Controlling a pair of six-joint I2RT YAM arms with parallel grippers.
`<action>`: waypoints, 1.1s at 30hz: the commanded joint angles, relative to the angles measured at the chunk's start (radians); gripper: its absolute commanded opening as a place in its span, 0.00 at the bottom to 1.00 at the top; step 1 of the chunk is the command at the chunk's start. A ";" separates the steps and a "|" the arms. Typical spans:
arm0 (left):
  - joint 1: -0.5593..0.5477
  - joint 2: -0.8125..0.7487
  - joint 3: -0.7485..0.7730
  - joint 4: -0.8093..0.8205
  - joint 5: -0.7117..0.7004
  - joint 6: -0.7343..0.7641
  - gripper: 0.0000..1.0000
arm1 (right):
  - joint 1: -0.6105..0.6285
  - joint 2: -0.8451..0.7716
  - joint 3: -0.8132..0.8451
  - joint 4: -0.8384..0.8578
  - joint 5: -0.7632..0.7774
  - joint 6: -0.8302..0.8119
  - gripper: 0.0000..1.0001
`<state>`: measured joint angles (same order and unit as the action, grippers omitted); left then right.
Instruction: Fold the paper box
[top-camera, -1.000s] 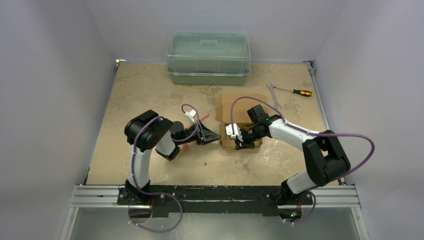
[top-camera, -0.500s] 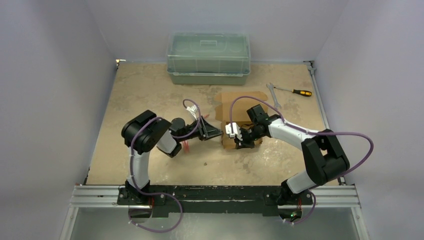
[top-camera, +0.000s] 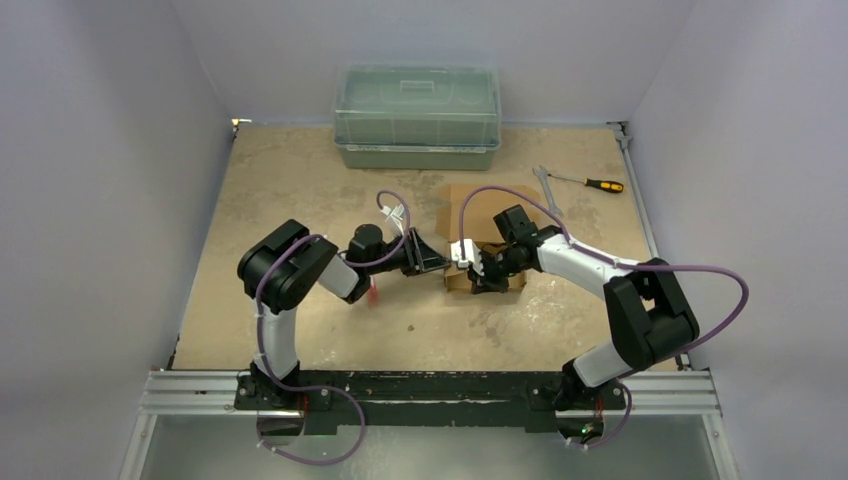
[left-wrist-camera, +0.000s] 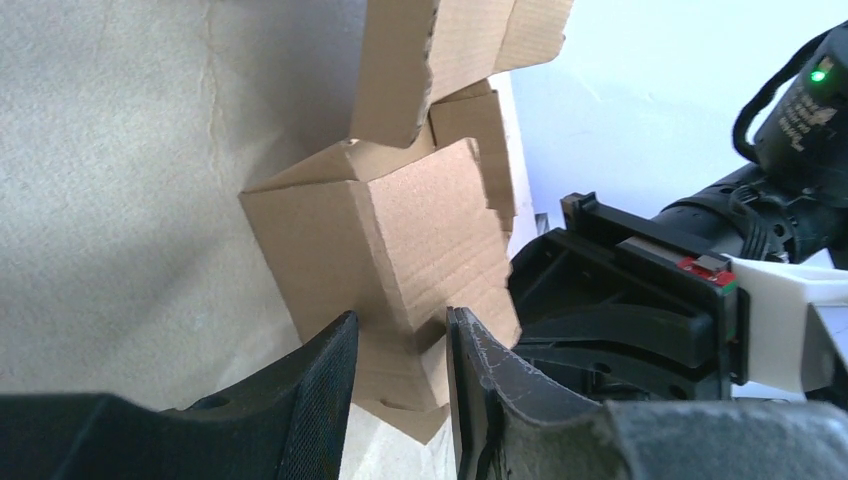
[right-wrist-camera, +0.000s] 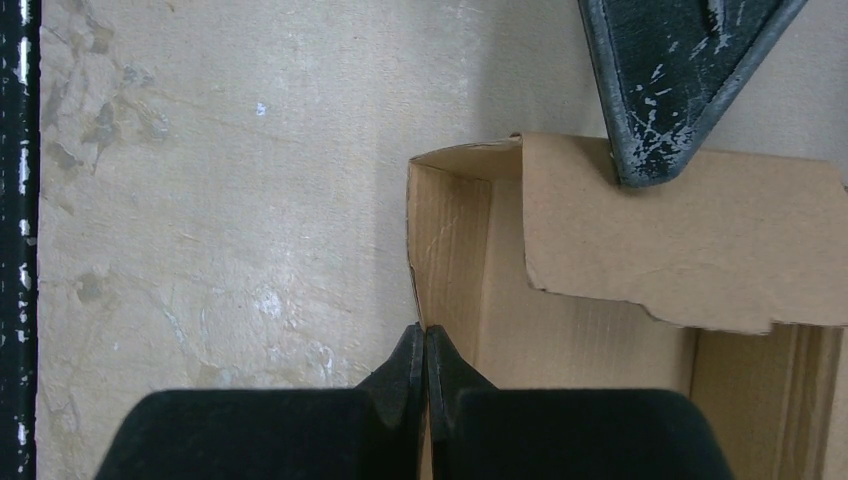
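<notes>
Table (top-camera: 300, 180): sand-coloured board; both arms reach from the near edge toward its middle.
Green bin (top-camera: 417, 115): closed, at the middle of the far edge, well apart from the work.
Paper box (top-camera: 485, 220): brown cardboard, a little to the right-edge side of the middle. It is half formed. Its long axis runs from the near edge toward the far edge, with the lid panel lying flat on the far side and the raised walls on the near side.
Right gripper (top-camera: 480, 277): comes from the right-edge side; in the wrist view its fingers (right-wrist-camera: 405, 370) are pressed together on the thin wall at the box corner, so it appears to be holding the box in place.
Left gripper (left-wrist-camera: 400, 318): comes from the left-edge side with a narrow gap between its fingers and nothing in them. The box lies directly in front of its tips.
Side flap (right-wrist-camera: 700, 240): leans over the open inside of the box; the left tip seems to touch its outer edge.
Coming move: I judge the left arm must push this flap inward, across the long axis, toward the right edge.
Wrench (top-camera: 547, 190) and screwdriver (top-camera: 595, 184): near the far right corner, not in use.
</notes>
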<state>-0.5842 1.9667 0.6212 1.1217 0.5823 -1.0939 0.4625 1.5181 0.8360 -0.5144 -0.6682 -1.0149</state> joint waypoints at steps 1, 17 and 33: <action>-0.004 -0.034 0.023 -0.040 -0.012 0.060 0.37 | -0.013 -0.007 0.034 -0.016 0.013 0.034 0.00; 0.005 0.010 -0.003 0.126 0.010 -0.019 0.39 | -0.032 -0.009 0.028 -0.010 0.031 0.045 0.09; 0.003 0.016 0.037 0.042 0.007 0.028 0.40 | -0.032 -0.103 0.021 0.064 0.059 0.104 0.28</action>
<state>-0.5831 1.9766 0.6266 1.1698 0.5766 -1.1027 0.4355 1.4551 0.8360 -0.4938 -0.6346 -0.9474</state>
